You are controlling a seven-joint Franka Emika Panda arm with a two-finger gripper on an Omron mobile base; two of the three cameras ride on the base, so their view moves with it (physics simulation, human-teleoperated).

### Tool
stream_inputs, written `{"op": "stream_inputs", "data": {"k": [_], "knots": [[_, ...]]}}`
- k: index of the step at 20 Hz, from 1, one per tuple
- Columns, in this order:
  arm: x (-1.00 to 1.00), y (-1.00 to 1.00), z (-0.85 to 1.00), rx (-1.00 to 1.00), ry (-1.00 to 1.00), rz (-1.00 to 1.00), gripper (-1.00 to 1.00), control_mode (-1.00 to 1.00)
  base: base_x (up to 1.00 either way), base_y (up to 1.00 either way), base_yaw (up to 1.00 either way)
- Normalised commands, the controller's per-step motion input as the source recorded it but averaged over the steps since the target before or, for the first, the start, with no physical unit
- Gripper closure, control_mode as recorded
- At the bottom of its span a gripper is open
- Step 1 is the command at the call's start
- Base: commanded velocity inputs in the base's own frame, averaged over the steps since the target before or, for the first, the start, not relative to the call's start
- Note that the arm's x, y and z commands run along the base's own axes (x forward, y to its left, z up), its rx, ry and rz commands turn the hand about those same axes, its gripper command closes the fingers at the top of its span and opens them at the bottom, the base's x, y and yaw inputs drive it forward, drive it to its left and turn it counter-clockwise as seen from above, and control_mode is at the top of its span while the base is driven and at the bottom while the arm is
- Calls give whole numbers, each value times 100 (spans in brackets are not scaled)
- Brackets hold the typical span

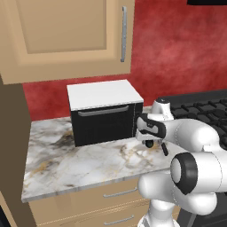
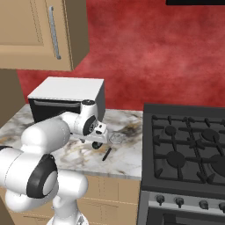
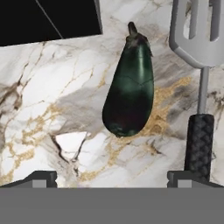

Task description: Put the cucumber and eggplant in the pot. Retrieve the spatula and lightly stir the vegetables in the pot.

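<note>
My hand view shows the eggplant (image 3: pixel 129 87) lying on the marble worktop (image 3: pixel 39 100) between my gripper's (image 3: pixel 111 177) parted fingers, spatula (image 3: pixel 200 87) just beside it; base views show its dark end poking out below my gripper, beside the microwave (image 1: pixel 104 113).

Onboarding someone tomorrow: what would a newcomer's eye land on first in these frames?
Probably the white arm bent low over the marble counter, its gripper open just above a dark eggplant in the hand view. Beside the eggplant lies the spatula, slotted silver blade and dark handle. Behind them sits a black, white-topped microwave, with the black stove alongside the counter.
</note>
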Motion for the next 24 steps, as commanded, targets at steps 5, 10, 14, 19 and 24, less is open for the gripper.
{"op": "stream_inputs", "data": {"k": [5,10,14,19,24], "knots": [[40,-5,0,0,1,-11,-100,-100,0,0,0],[2,-6,-2,0,0,0,-100,-100,0,0,0],[9,-20,-5,0,0,4,-100,-100,0,0,0],[14,0,-17,0,0,2,-100,-100,0,0,0],[3,0,-20,0,0,0,-100,-100,0,0,0]]}}
